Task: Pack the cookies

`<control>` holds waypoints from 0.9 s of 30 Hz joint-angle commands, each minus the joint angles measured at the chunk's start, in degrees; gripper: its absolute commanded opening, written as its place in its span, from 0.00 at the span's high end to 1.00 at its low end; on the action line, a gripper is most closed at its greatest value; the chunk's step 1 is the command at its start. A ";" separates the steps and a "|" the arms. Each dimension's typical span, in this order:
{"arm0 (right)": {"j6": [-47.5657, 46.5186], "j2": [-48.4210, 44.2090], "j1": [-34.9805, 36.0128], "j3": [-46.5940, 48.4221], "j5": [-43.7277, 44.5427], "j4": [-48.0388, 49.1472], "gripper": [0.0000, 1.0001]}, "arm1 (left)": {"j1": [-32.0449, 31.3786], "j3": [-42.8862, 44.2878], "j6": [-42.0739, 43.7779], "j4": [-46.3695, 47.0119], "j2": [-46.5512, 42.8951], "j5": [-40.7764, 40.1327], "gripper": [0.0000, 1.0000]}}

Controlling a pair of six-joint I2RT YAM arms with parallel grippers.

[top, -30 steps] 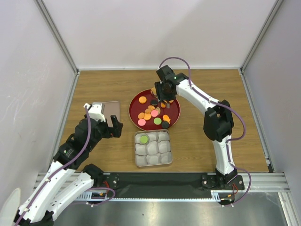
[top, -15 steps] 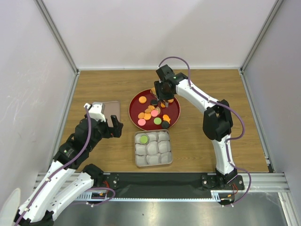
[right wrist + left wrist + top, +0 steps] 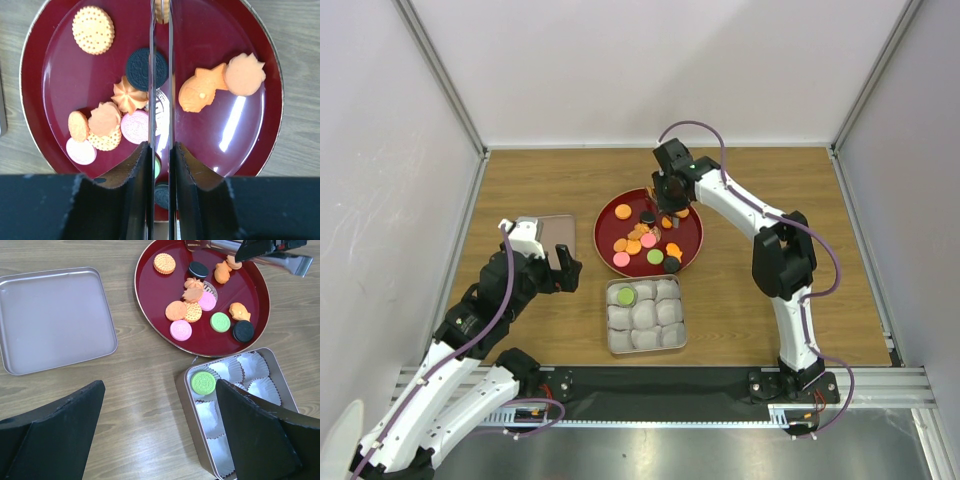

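The cookies (image 3: 640,243) lie on a round red plate (image 3: 692,232): orange, pink, green and black discs. One green cookie (image 3: 203,383) sits in the top-left paper cup of the square tin (image 3: 610,345). My right gripper (image 3: 667,195) is above the plate's far side, shut on metal tongs (image 3: 151,75). The tong blades are nearly together, and a small brown-orange cookie (image 3: 161,10) shows between their tips at the plate's far rim. My left gripper (image 3: 560,268) is open and empty, hovering over bare wood left of the tin, also seen in the left wrist view (image 3: 157,390).
The tin's flat lid (image 3: 557,232) lies on the table left of the plate, behind my left gripper. Pale paper cups (image 3: 252,365) fill the rest of the tin. Walls close in the table on three sides.
My right gripper with the tongs has hardly moved, but it has closed further. The left arm has not moved.
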 commanded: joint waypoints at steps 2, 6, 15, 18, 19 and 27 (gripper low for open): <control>0.39 -5.73 -0.27 -2.45 -0.31 3.47 0.94 | -0.33 0.55 0.99 1.57 0.14 0.60 0.00; 0.48 -12.14 -0.19 -7.89 -0.22 5.74 0.95 | -0.42 0.55 0.99 1.57 0.14 0.69 0.00; 0.39 -31.81 3.67 -25.73 -1.01 7.16 0.98 | -0.42 0.46 0.99 1.75 -0.21 0.86 0.00; 0.04 -37.96 5.70 -31.01 -1.27 5.50 0.98 | -0.42 0.46 1.07 1.84 -0.13 1.04 0.00; -0.05 -39.21 7.10 -31.89 -2.93 4.71 0.98 | -0.42 0.46 1.08 1.84 -0.12 1.21 0.00; 1.44 -50.03 15.28 -39.45 -6.81 -2.15 0.98 | -0.42 0.29 1.16 2.01 -0.48 1.65 0.00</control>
